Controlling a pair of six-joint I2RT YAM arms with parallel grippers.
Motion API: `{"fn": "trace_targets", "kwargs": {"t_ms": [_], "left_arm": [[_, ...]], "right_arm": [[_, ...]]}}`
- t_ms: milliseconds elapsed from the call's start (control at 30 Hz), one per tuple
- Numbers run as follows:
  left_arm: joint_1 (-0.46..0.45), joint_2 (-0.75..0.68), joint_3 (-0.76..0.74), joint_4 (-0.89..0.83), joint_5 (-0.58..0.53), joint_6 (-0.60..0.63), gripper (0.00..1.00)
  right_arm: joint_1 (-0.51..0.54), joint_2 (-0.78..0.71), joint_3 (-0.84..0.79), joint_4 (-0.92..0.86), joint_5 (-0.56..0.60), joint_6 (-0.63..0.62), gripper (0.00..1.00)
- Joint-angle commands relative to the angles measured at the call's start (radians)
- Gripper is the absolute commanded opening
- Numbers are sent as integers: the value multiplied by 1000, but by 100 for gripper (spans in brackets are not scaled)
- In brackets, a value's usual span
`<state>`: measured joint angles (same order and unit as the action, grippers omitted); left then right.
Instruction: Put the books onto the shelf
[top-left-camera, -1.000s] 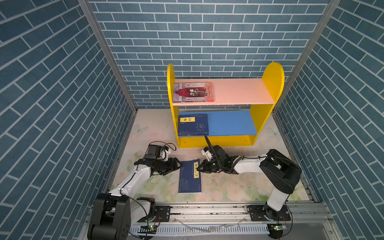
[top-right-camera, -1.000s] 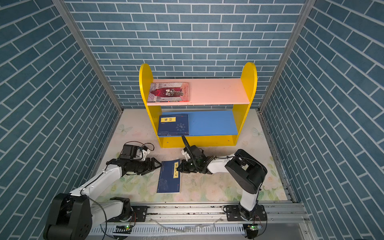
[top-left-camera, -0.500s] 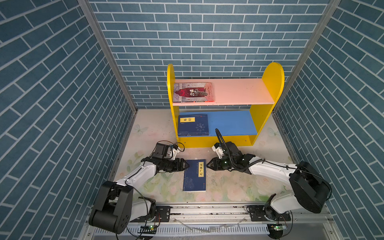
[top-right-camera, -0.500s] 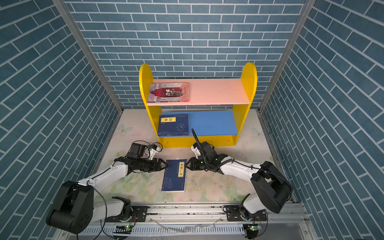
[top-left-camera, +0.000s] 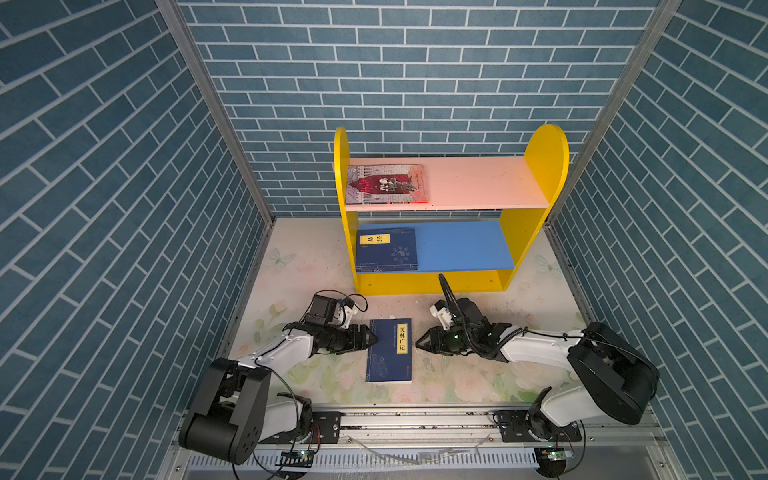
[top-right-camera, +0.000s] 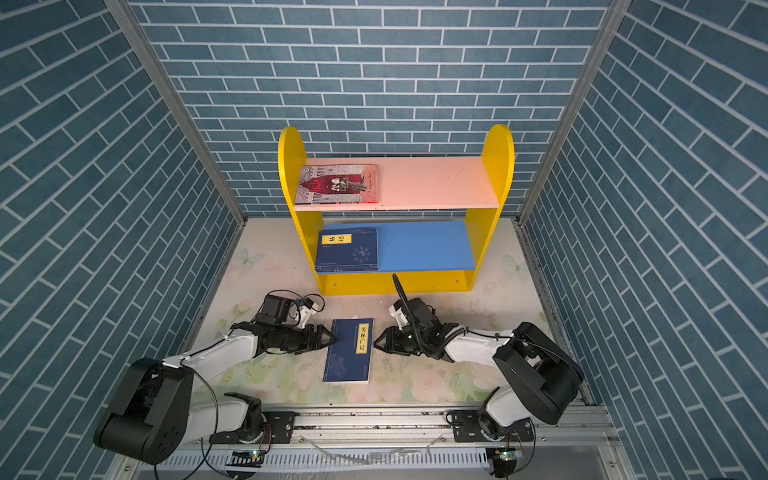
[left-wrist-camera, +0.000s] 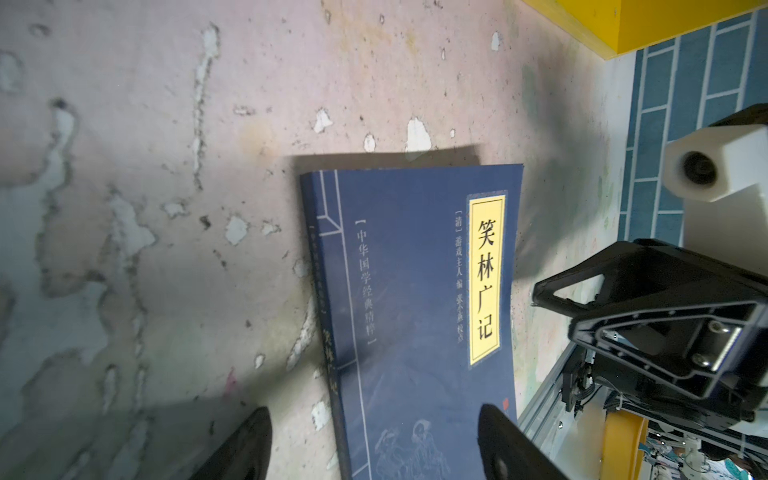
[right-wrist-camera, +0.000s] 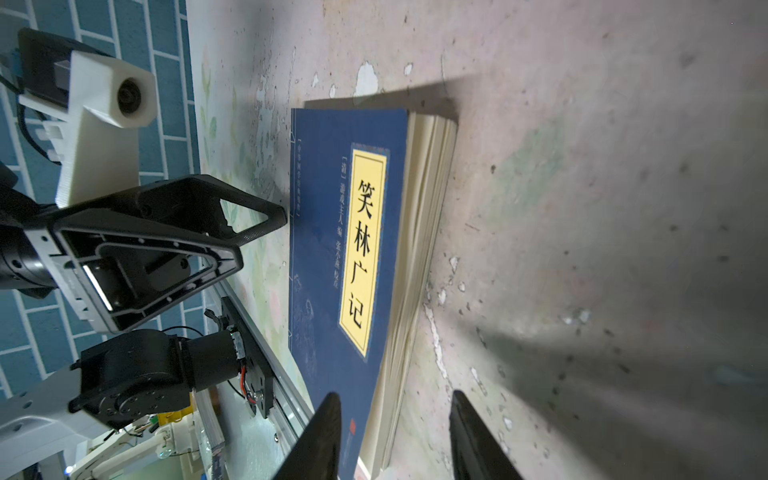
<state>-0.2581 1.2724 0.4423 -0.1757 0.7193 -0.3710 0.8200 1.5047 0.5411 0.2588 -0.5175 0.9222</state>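
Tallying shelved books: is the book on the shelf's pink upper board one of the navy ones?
No, the pink upper board carries only the grey-and-dark-red book, lying flat.

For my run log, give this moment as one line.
left gripper open | right gripper open | navy blue yellow-labelled paperback flat on floral table between them, unheld

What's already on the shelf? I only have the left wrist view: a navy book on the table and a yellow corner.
Observer: A grey-and-red book lies flat at the left end of the pink upper board.
Operator: Lower board?
Observer: One navy book lies flat at the left end of the blue lower board.
Operator: Is the other arm holding the one on the table?
Observer: No. In the right wrist view the right gripper is open beside the table book at its page edge, gripping nothing.
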Motion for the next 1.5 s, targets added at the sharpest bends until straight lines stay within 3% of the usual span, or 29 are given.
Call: {"fn": "trace_targets", "kwargs": {"t_ms": [0, 500, 800, 1467], "left_arm": [[-6, 29, -28, 39, 40, -24, 80], [-19, 95, -28, 37, 51, -15, 78], [-35, 105, -36, 65, 87, -22, 77], [-37, 89, -29, 34, 23, 5, 75]], "right_arm": [[9, 48, 14, 70, -26, 58, 44], [24, 188, 55, 108, -15, 120, 47], [45, 274, 42, 306, -36, 210, 45], [63, 206, 33, 354, -59, 179, 25]]}}
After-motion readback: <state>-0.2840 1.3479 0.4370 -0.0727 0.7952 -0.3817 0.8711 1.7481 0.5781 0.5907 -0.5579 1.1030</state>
